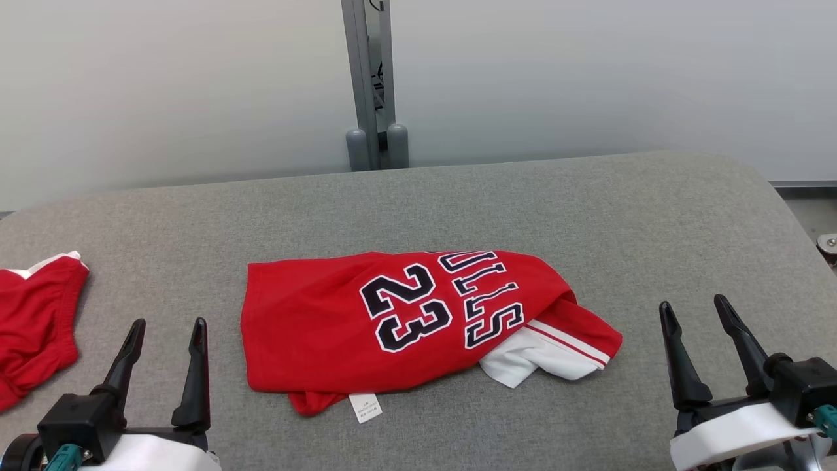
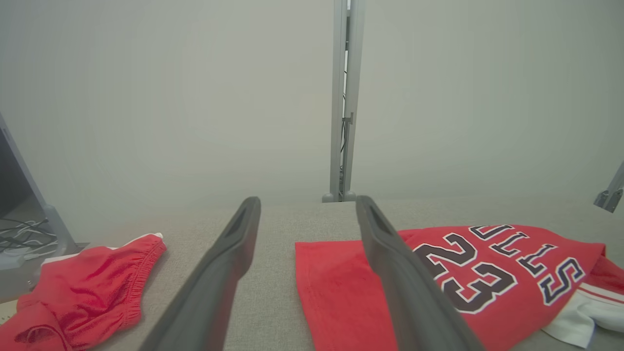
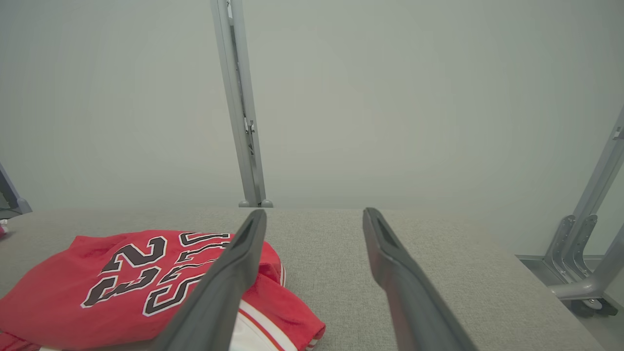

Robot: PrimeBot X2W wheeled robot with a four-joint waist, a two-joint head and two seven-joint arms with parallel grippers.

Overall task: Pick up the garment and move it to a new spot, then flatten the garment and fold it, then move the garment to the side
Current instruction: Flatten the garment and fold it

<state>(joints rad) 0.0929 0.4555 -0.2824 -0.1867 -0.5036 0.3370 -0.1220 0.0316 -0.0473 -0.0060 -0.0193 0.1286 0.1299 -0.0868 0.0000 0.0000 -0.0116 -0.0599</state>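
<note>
The garment (image 1: 327,327) is a red jersey with a dark "23" and lettering, lying loosely bunched in the middle of the grey table (image 1: 588,216); white trim and a small white label stick out at its near edge. It also appears as the jersey (image 2: 341,292) and the jersey (image 3: 73,292) in the wrist views. My left gripper (image 1: 169,324) hovers open at the near left, short of the jersey's left edge. At the near right my right gripper (image 1: 693,306) is open too, apart from the jersey's right end. Nothing is between either pair of fingers.
A second red garment with an elastic waistband (image 1: 33,327) lies at the table's left edge. A grey metal post (image 1: 369,85) stands behind the table against a pale wall. The table's right edge drops to a floor with a metal frame (image 3: 585,243).
</note>
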